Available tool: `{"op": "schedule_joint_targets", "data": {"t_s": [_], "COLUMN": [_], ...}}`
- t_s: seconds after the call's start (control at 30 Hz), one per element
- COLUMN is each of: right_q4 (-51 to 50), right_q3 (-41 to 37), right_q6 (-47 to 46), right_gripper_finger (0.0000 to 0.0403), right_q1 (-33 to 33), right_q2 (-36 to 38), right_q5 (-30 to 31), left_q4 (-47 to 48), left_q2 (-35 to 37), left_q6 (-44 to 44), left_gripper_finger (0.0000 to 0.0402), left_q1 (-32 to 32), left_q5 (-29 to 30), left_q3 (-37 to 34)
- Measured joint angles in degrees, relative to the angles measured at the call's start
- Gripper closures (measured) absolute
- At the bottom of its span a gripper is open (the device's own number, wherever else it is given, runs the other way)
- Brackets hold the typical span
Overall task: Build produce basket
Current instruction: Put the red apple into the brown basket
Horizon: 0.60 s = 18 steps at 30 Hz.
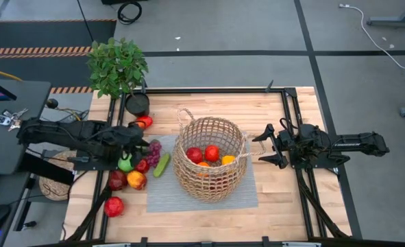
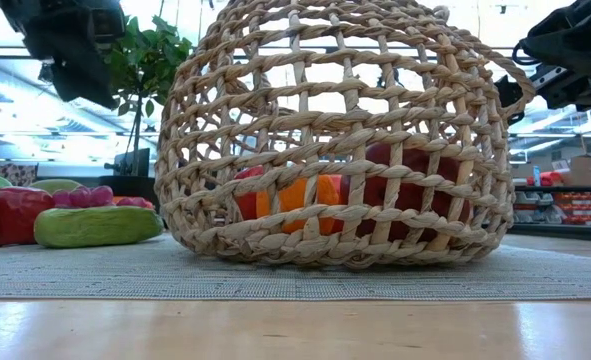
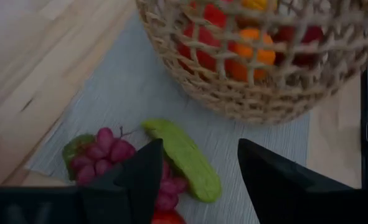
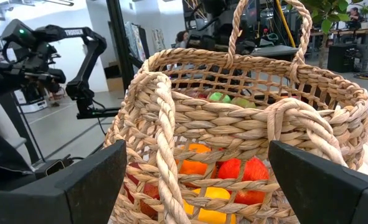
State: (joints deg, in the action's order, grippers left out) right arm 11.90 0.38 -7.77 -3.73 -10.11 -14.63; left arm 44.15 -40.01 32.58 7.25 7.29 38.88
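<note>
The tan wicker basket (image 1: 209,159) stands on its base on a grey mat (image 1: 202,199) at mid table. It holds two red apples (image 1: 203,154), an orange and a yellow fruit (image 1: 227,160). Left of it lie purple grapes (image 3: 103,152), a green cucumber (image 3: 184,158), a green apple (image 1: 125,163) and several red fruits (image 1: 117,180). My left gripper (image 3: 199,177) is open above the cucumber and grapes, touching nothing. My right gripper (image 4: 205,180) is open and level at the basket's right side. Its fingers stand on either side of the near loop handle (image 4: 289,124) without touching it.
A leafy potted plant (image 1: 118,65) in a black pot (image 1: 137,103) stands at the table's far left corner. A red fruit (image 1: 144,122) lies beside the pot and another (image 1: 114,206) near the front left. Bare wood shows at the table's front and far right.
</note>
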Motion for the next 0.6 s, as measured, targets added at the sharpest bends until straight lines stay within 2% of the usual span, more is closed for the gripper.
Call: {"op": "schedule_joint_targets", "data": {"t_s": [0.33, 0.6], "right_q4": [0.00, 0.00], "right_q3": [0.00, 0.02], "right_q6": [0.00, 0.00], "right_gripper_finger": [0.0009, 0.0009], "right_q1": [-0.02, -0.02], "right_q2": [0.00, 0.02], "right_q5": [0.00, 0.00], "left_q4": [6.31, 12.45], "left_q2": [-10.25, -19.08], "left_q6": [1.66, 1.70], "left_gripper_finger": [0.0198, 0.0198], "left_q1": [8.20, 13.80], "left_q5": [2.93, 7.39], "left_q3": [4.55, 12.59]}}
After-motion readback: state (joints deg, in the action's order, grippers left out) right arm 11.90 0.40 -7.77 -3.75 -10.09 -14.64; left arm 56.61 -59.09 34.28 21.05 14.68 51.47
